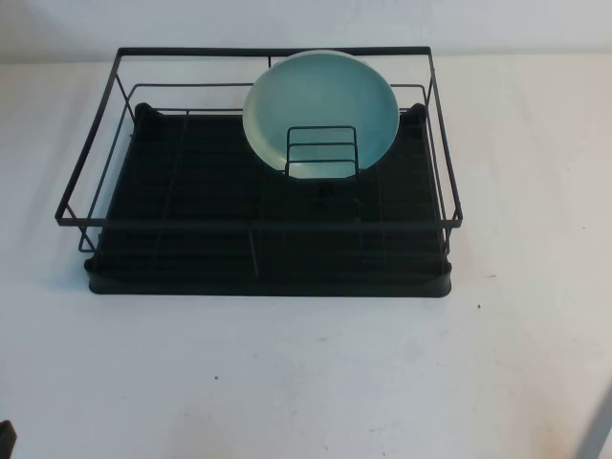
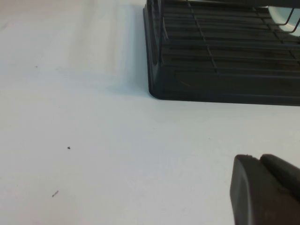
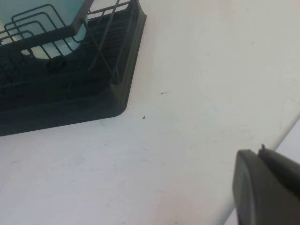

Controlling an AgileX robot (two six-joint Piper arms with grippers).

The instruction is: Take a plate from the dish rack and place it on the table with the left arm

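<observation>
The pale aqua plate [image 1: 320, 107] leans upright in the back right part of the black dish rack [image 1: 153, 206], behind the small wire divider [image 1: 321, 153]. A sliver of the plate shows in the left wrist view [image 2: 285, 13] and more in the right wrist view [image 3: 42, 28]. My left gripper [image 2: 260, 159] is shut and empty, low over the white table [image 1: 306, 373] near the rack's front left corner [image 2: 157, 91]. My right gripper [image 3: 260, 152] is shut and empty, over the table near the rack's front right corner [image 3: 119, 105].
The rack sits mid-table with bare white table in front and at both sides. A dark bit of the left arm [image 1: 6, 442] shows at the bottom left, a grey bit of what lies past the table's edge [image 1: 601, 430] at the bottom right. The table's edge [image 3: 281, 133] runs close to my right gripper.
</observation>
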